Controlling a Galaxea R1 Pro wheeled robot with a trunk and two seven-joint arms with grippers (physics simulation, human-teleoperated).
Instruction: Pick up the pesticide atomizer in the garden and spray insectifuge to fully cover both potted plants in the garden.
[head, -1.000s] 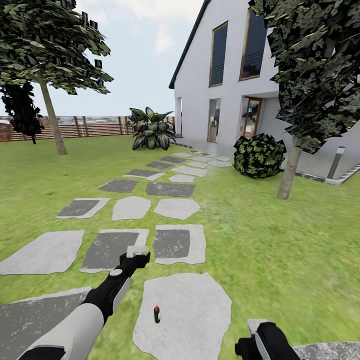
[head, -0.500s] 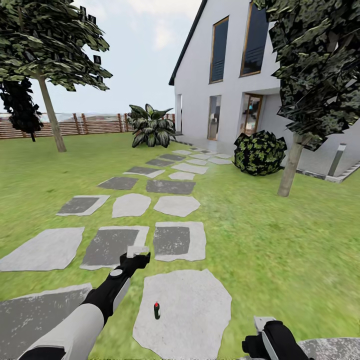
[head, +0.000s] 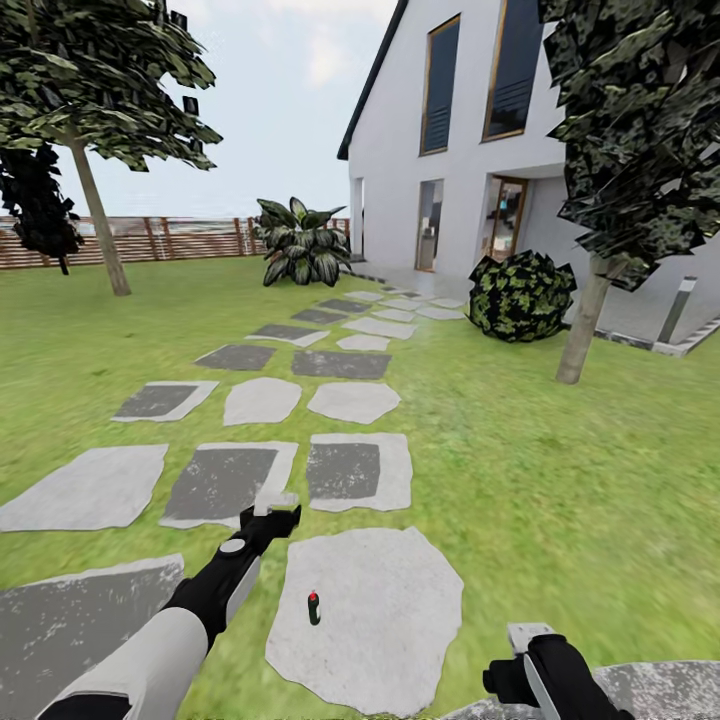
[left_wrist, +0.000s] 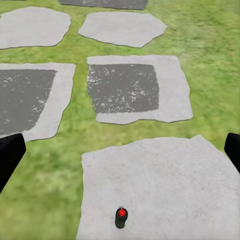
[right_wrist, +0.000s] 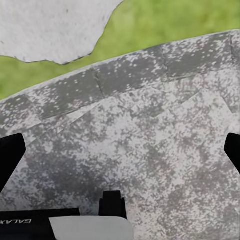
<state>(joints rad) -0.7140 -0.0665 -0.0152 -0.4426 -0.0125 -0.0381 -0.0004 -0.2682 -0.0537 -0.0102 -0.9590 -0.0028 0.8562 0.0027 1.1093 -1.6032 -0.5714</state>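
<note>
The pesticide atomizer (head: 313, 607) is a tiny dark green bottle with a red top, standing upright on a pale stepping stone (head: 380, 620). My left gripper (head: 271, 506) hangs open above the grass, just beyond and left of it. In the left wrist view the atomizer (left_wrist: 121, 217) sits below the wide-apart fingers of my left gripper (left_wrist: 121, 150), untouched. My right gripper (head: 527, 637) is open low at the right, over a speckled grey slab (right_wrist: 150, 135); its dark fingertips (right_wrist: 10, 155) frame that slab. The potted plants are out of view.
A path of grey and pale stepping stones (head: 345, 470) runs across the lawn to a white house (head: 450, 130). A broad-leaved bush (head: 300, 255) stands by a wooden fence (head: 170, 240). A round shrub (head: 522, 297) and a tree trunk (head: 583, 325) stand at the right, another tree (head: 95, 200) at the left.
The whole picture has slid slightly upward, so the camera has moved. The atomizer stands as before and the left arm holds its pose, while the right arm has moved slightly.
</note>
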